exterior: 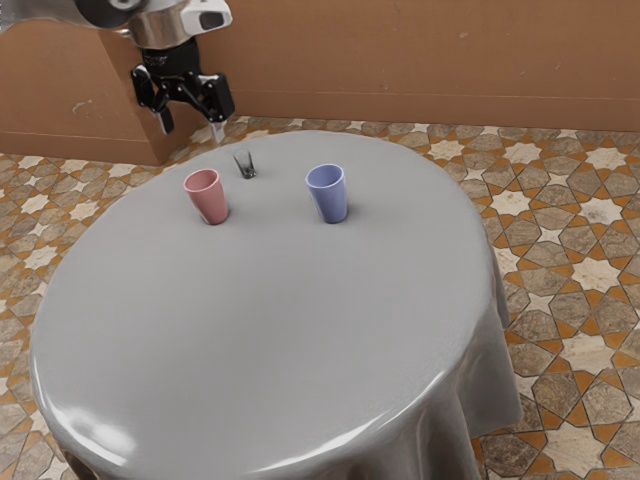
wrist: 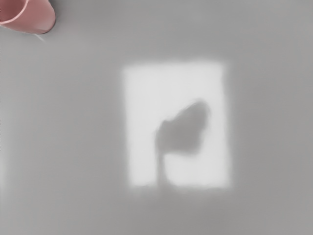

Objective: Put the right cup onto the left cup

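My gripper [exterior: 192, 126] hangs above the far edge of the table at the exterior view's upper left, its two fingers wide apart and nothing between them. Nearest to it of the two coloured cups is the pink cup [exterior: 210, 200], upright on the table. In the wrist view the pink cup [wrist: 43, 16] is cut off by the picture's corner. A blue cup [exterior: 331, 200] stands upright toward the exterior view's right, apart from the pink one. Both cups have their mouths up.
A small clear glass [exterior: 245, 165] stands behind the pink cup, between it and the far edge of the round grey table [exterior: 270, 320]. A brown wall rises behind the arm. The wrist view has a bright patch with a dark shadow on the grey surface.
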`<action>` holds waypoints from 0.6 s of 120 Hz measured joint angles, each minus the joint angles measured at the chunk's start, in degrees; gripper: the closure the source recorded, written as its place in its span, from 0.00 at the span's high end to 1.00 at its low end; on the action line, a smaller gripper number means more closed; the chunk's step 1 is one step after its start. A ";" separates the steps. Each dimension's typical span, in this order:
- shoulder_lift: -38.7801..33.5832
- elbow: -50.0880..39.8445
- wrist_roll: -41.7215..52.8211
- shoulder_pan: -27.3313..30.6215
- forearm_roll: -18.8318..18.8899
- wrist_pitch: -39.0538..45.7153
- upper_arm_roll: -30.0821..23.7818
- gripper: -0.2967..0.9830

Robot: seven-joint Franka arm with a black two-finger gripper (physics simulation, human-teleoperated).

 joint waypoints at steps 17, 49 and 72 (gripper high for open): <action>6.24 3.20 1.60 1.31 0.36 5.05 0.08 0.76; 34.35 24.73 -1.11 0.67 0.21 12.83 0.18 0.75; 48.09 41.85 -3.78 -1.56 0.05 14.84 -0.47 0.75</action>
